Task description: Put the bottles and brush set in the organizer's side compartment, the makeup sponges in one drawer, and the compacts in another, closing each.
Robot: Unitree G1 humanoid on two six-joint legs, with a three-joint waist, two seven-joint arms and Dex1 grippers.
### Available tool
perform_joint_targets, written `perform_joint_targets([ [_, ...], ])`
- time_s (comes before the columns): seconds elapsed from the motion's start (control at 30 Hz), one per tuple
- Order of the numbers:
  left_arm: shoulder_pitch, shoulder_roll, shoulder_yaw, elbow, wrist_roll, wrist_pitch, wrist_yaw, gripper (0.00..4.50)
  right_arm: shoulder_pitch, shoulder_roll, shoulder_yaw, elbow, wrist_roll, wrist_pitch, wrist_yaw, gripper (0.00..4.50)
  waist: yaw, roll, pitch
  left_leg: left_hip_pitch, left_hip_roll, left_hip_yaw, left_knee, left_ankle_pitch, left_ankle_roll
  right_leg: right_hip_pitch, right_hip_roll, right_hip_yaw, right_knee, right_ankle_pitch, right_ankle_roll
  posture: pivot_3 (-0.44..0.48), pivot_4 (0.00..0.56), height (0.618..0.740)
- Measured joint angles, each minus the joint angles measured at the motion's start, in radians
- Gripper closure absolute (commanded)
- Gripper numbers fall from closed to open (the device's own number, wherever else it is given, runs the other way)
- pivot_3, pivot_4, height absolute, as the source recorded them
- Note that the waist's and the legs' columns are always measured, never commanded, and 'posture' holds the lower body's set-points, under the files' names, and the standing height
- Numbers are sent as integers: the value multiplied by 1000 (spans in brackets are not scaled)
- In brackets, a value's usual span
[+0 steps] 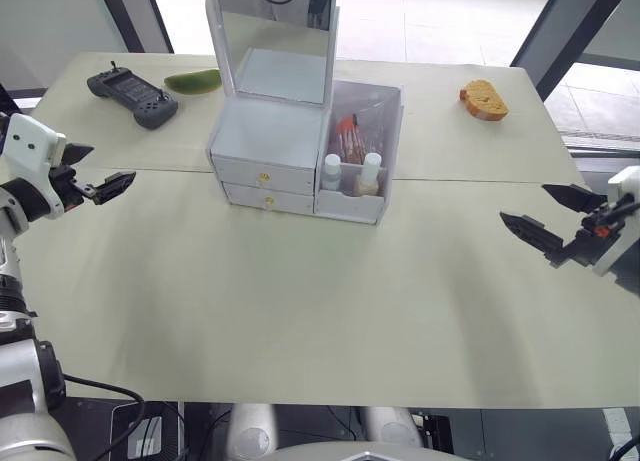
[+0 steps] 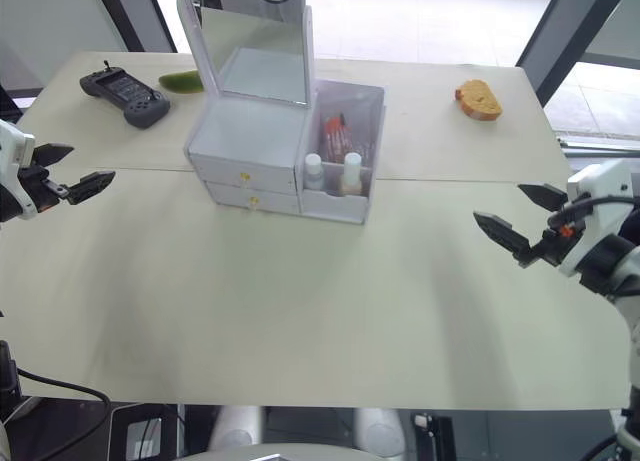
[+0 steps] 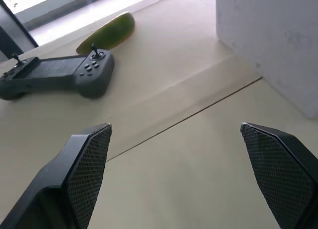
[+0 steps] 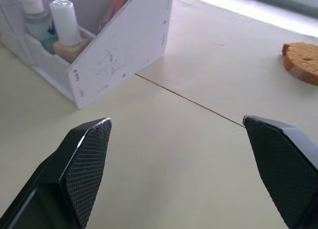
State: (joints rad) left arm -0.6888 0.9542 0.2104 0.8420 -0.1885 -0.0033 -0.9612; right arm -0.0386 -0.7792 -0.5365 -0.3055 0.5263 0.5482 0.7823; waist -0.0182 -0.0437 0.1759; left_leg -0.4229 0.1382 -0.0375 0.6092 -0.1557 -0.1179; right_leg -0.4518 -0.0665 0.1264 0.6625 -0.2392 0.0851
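Note:
The white organizer (image 1: 268,131) stands at the table's far middle with its mirror (image 1: 275,21) upright. Both gold-knobbed drawers (image 1: 264,177) are closed. In the side compartment (image 1: 352,205) on its right, the two white-capped bottles stand at the front: the clear one (image 1: 331,171) and the beige one (image 1: 369,174). The brush set (image 1: 350,136) leans behind them. The makeup sponges and compacts are out of view. My left gripper (image 1: 105,165) hovers open, far left of the organizer. My right gripper (image 1: 527,204) hovers open, far to its right. Both are empty.
A black handheld controller (image 1: 132,94) and a green fruit-like object (image 1: 193,80) lie at the back left. An orange bread-like piece (image 1: 484,99) lies at the back right. A seam (image 1: 470,181) crosses the table under the organizer.

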Motion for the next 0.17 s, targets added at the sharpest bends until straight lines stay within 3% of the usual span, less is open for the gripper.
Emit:
perform_joint_targets([
  [0.17,-5,-1,5,13,13,-11,27,30,27,110,-8,-44,-29,-133,-66,0,1,0,0,0,0,0,0,0,-1,0,0,0,1,0,0,0,150,705],
])
